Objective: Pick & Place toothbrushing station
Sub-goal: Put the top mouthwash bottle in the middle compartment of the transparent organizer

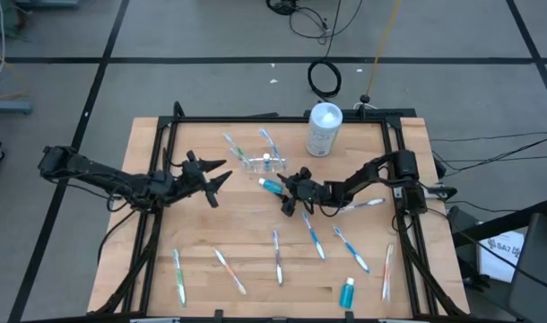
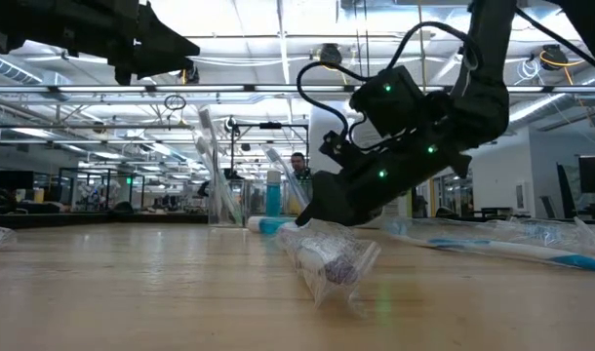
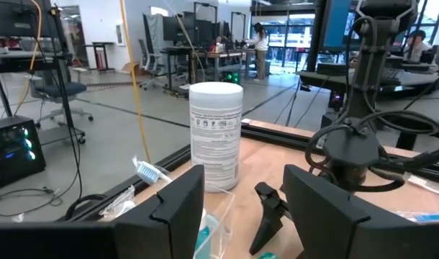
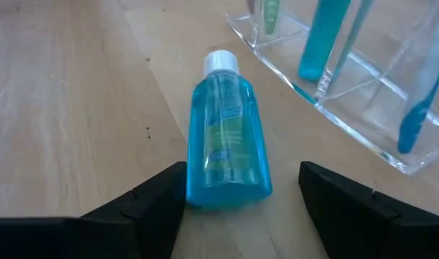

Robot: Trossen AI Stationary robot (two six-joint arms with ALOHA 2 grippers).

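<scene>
Right pincer (image 4: 241,208) spread wide, angled low over a small blue white-capped bottle (image 4: 226,131), label unreadable, lying on the tabletop (image 1: 166,233) beside the clear holder (image 4: 349,93); left pincer (image 1: 221,178) wide, raised.

Two slim arms in matte black, built of jointed segments. Left tool (image 1: 218,178) with two angular, tapering black fingers (image 3: 178,208), flat-faced and chunky up close. Right tool (image 1: 287,193) equally dark, fingers (image 4: 147,201) broad and wedge-shaped. Black cables looping from the right wrist housing, small green lights glowing on its casing. No other markings legible.
</scene>
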